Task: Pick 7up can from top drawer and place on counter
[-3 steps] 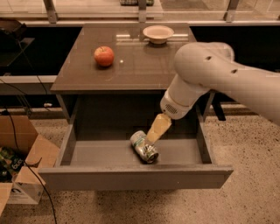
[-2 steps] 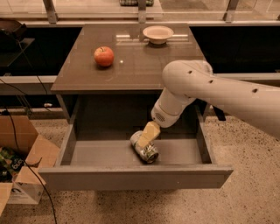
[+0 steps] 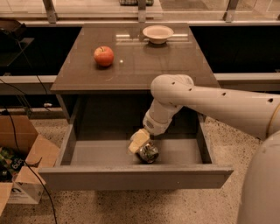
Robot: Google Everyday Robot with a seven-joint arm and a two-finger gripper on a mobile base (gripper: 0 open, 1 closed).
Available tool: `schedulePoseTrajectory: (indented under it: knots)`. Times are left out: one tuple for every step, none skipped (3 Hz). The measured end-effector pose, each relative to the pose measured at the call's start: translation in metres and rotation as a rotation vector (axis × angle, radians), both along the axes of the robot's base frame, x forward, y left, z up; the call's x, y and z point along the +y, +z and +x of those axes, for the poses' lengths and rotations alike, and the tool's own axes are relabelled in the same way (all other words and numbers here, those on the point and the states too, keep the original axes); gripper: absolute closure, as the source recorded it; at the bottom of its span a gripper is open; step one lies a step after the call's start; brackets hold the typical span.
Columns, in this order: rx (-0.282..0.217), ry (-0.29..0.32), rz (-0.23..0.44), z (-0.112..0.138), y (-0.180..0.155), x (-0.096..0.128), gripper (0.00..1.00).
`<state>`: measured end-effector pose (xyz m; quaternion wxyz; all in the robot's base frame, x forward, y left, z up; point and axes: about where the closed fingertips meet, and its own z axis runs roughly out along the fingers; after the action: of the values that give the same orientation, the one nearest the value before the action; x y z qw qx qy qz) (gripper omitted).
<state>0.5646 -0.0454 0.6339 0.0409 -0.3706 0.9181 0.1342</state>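
Note:
The 7up can (image 3: 148,152) lies on its side on the floor of the open top drawer (image 3: 131,177), near the middle, close behind the front panel. My gripper (image 3: 138,141) is down inside the drawer, right at the can's upper left side and touching or almost touching it. My white arm comes in from the right over the drawer. The dark glossy counter (image 3: 144,70) is above the drawer.
A red apple (image 3: 103,55) sits at the counter's left and a white bowl (image 3: 158,33) at its back. A pale ledge with metal posts (image 3: 52,11) runs behind. An open cardboard box (image 3: 22,175) and cables stand on the floor at left.
My gripper has moved left and down inside the drawer, from above and right of the can to its upper left side. The can has stayed in place.

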Motion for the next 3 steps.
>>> schedulePoseTrajectory:
  knots:
    - [0.077, -0.056, -0.034, -0.0049, -0.0276, 0.0012, 0.18]
    - [0.094, -0.088, -0.073, -0.0061, -0.0319, -0.0002, 0.41]
    - [0.087, -0.09, -0.077, -0.0058, -0.0272, -0.0009, 0.64]
